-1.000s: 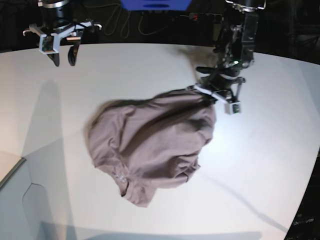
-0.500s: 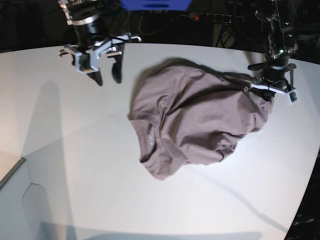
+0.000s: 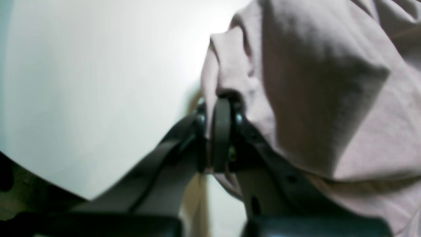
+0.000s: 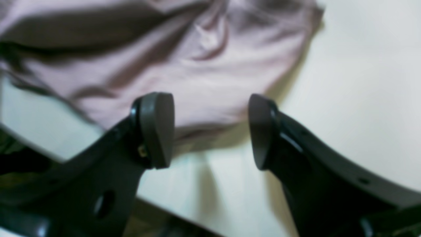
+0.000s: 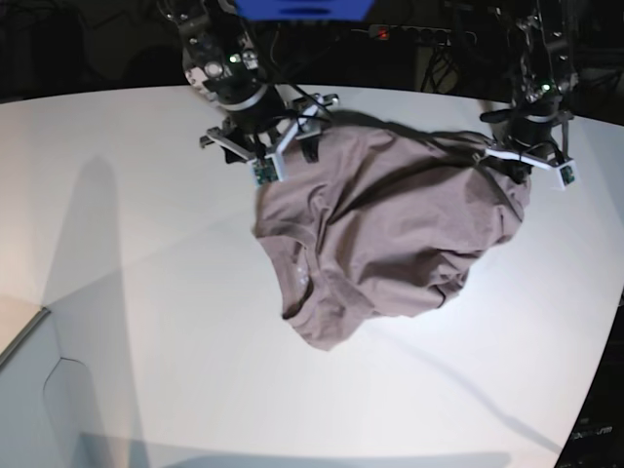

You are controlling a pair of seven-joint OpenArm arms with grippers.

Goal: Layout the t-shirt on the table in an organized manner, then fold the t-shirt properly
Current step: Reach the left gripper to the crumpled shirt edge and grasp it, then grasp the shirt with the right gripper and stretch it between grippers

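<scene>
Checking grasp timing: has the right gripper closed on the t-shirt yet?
No: the right gripper stands open with the t-shirt beyond its fingertips, nothing between them.

I count one t-shirt [image 5: 385,234] on one table [image 5: 136,292], and that is the only garment here. I count two grippers as well: the left gripper [image 5: 524,161] and the right gripper [image 5: 283,151] (one per arm).

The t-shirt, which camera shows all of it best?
The base view: the whole t-shirt shows, crumpled on the table. The left wrist view shows only a bunched part pinched in the left gripper; the right wrist view shows a broad, folded stretch.
</scene>
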